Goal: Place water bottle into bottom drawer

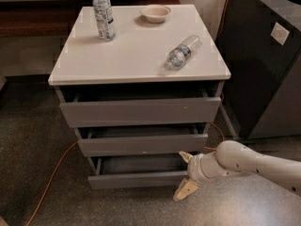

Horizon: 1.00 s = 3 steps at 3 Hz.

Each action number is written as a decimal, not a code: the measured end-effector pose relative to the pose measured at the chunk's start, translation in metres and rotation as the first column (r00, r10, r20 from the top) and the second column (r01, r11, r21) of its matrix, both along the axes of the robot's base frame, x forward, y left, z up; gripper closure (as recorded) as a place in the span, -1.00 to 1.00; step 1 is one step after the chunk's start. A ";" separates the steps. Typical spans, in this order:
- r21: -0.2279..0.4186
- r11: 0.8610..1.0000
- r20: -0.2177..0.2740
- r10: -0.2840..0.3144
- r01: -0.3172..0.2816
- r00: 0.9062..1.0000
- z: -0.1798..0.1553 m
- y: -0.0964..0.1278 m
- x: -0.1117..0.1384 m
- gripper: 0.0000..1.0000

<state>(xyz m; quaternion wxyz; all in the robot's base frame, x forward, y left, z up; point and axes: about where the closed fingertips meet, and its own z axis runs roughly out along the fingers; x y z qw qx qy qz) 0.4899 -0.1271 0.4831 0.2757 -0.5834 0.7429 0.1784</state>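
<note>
My pincer (185, 173): low at the near right of the cabinet, right at the right end of the bottom drawer's front.
My fingers (186, 190): spread apart, clamped on nothing. One tip sits above the top edge of that front, and the other hangs below it over the floor. I cannot tell whether either one touches the front.
My arm (254, 164): pale and rounded. It reaches in from the near right, low over the floor.
Water bottle (182, 53): lying on its side on the bench (127, 60), toward the right edge. Its cap end points to the near left, and it is well apart from my pincer.
Bottom drawer (136, 179): pulled out a little, with a strip of its plain grey inside showing behind the thin front.
Middle drawer (141, 145): also out a little, above the bottom one.
Top drawer (141, 112): out slightly, with a dark gap under the bench.
Tall bottle (103, 13): upright at the far left of the bench, well apart from the water bottle.
Bowl (155, 13): small and pale, at the far middle of the bench, right of the tall bottle.
Orange cable (51, 182): runs across the speckled floor from the cabinet's left side toward the near left.
Dark unit (263, 69): stands just right of the cabinet, with a small white plate on its side.
</note>
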 end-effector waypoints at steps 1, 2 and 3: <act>0.005 0.999 0.029 0.043 -0.044 0.999 -0.061 0.006 0.021 -1.00; 0.010 0.997 0.045 0.070 -0.071 0.996 -0.118 0.008 0.042 -1.00; 0.015 0.995 0.068 0.098 -0.099 0.993 -0.185 0.011 0.065 -1.00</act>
